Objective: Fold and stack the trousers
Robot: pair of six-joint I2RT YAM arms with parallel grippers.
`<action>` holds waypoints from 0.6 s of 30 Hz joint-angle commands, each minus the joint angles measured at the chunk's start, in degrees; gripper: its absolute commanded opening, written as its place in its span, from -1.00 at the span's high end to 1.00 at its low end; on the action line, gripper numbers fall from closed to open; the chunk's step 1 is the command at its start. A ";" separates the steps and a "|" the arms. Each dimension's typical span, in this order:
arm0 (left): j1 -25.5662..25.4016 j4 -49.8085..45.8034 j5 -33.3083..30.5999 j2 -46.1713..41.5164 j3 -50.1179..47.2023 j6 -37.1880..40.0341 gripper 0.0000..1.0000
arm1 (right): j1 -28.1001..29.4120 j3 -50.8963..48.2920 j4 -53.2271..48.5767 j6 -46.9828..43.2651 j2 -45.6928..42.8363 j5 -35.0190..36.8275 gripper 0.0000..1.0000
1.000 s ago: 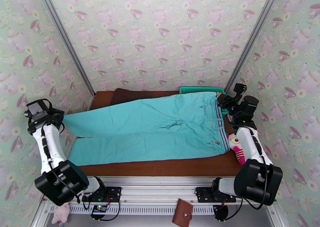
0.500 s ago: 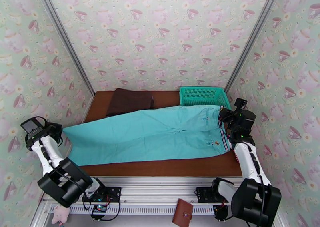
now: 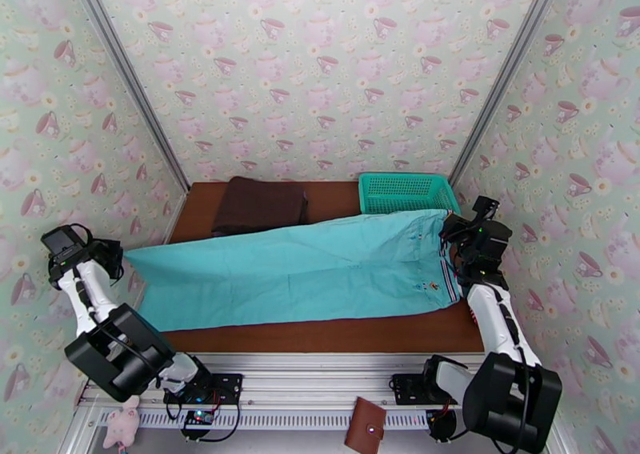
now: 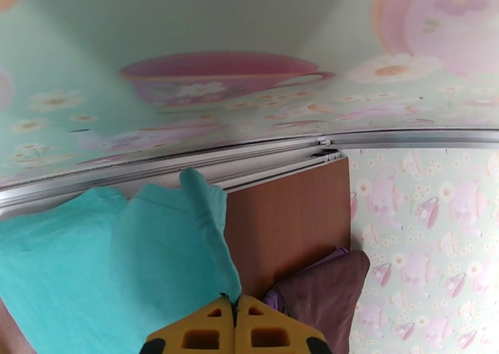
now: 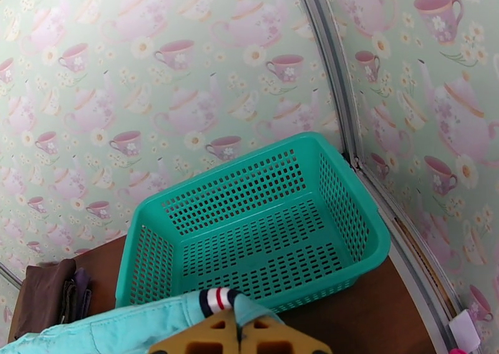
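Turquoise thin cloth trousers lie long across the brown wooden table in the top view. The waist is on the right side and the leg ends are on the left side. The left gripper is at the leg ends, by the left edge of the table. The right gripper is at the waist, near the far corner. Behind the trousers lies a dark brown folded cloth. Beside it, in the far right corner, sits a teal plastic mesh basket (nothing is in it). The trousers touch the front of the basket.

From the left wrist view, the left gripper has yellow fingers pressed together. They pinch the edge of the trousers. The cloth spreads away to the left and hangs a bit wavy. The bare table shows next to it, and the dark brown folded cloth lies lower down on the right.

From the right wrist view, the right gripper also has its yellow fingers pressed together. They pinch the waist of the trousers, right at a little striped band (red, white and dark blue). The teal plastic mesh basket sits just behind. The dark brown folded cloth peeks in at the left.
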 commanded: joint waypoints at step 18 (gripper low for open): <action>2.68 18.54 -4.31 -3.59 -19.08 -3.21 1.00 | -0.64 -12.79 3.59 -3.15 -13.03 -0.92 1.00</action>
